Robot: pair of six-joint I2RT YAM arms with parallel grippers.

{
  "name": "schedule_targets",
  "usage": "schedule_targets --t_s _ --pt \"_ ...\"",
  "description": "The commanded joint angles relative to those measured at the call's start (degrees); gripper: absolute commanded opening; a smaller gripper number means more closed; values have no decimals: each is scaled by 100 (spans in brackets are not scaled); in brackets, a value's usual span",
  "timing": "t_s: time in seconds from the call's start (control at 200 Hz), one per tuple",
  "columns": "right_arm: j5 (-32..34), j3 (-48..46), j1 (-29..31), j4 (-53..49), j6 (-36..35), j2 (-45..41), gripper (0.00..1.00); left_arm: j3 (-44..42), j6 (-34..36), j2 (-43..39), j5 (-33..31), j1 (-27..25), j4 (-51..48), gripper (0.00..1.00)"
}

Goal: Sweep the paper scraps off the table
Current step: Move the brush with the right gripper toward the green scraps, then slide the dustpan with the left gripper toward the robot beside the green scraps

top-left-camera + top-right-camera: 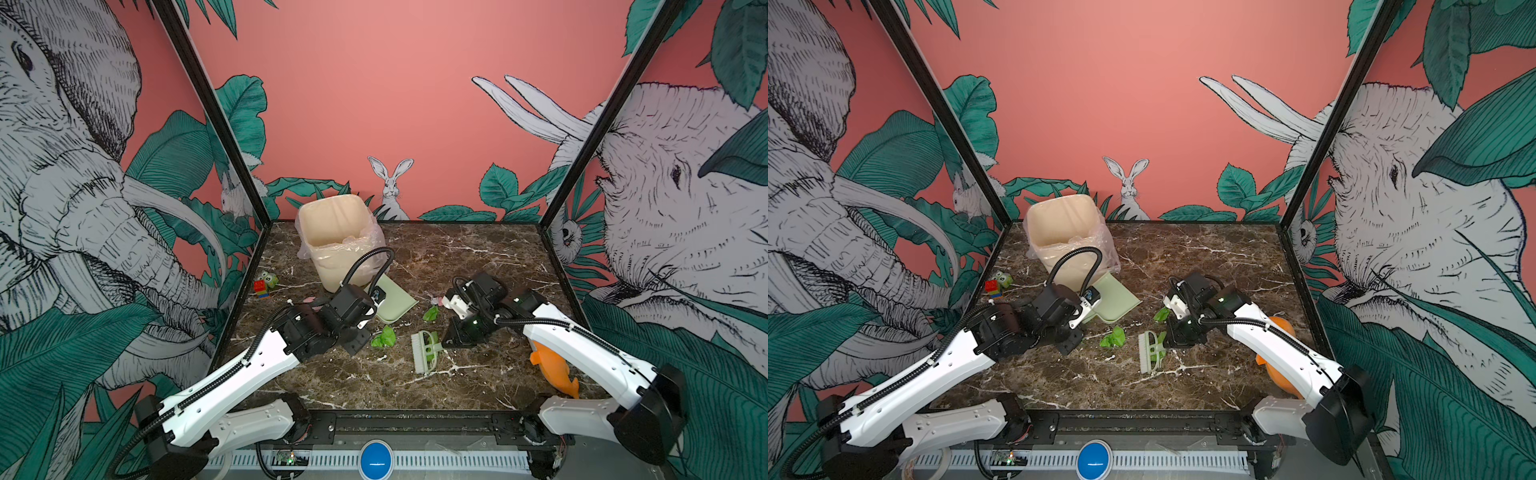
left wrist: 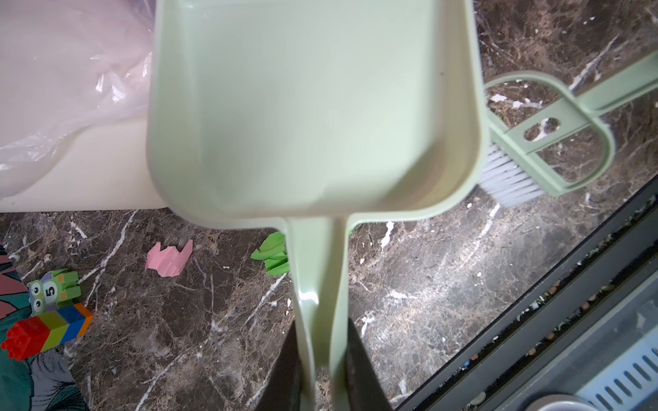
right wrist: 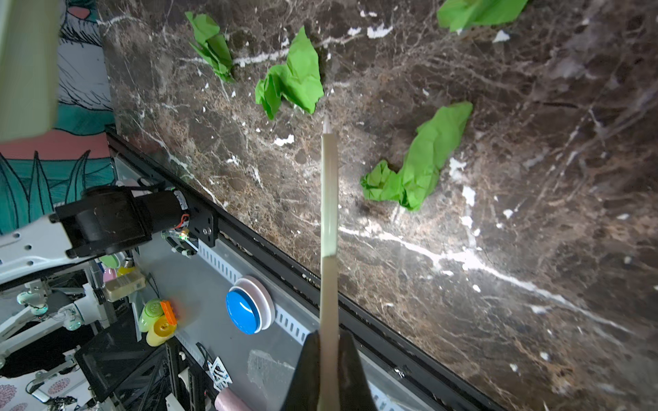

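My left gripper [image 2: 320, 329] is shut on the handle of a pale green dustpan [image 2: 313, 106], whose tray is empty and sits beside the bin [image 1: 395, 305]. My right gripper [image 3: 329, 338] is shut on the handle of a small green brush [image 1: 426, 351], seen edge-on in the right wrist view [image 3: 328, 195]. Bright green paper scraps [image 1: 384, 337] [image 3: 292, 82] [image 3: 423, 167] lie on the table [image 1: 478, 257] between dustpan and brush. A green scrap lies partly under the dustpan's handle, and a pink one lies to the left of it.
A cream bin [image 1: 336, 241] lined with clear plastic stands at the back left. Toy blocks [image 1: 262, 286] sit by the left edge. An orange fish toy [image 1: 552, 365] lies under my right arm near the right edge. A black frame borders the table.
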Motion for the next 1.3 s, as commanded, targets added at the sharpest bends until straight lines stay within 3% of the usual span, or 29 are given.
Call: schedule_targets --t_s 0.0,0.295,0.64,0.835,1.295 --pt "-142 -139 19 949 458 177 0 -65 -104 48 -21 -37 -37 3" --pt "99 -621 -230 846 561 6 0 -72 -101 189 89 -95 -28 3" --pt "353 -815 -988 -1036 -507 -755 0 -138 -138 325 201 -290 25 3" --pt "627 -450 -1367 -1993 -1000 -1095 0 -164 -260 504 366 -495 50 3" --pt "1613 799 -1486 -3285 -1793 -1133 0 -330 -688 1070 903 -1355 206 4"
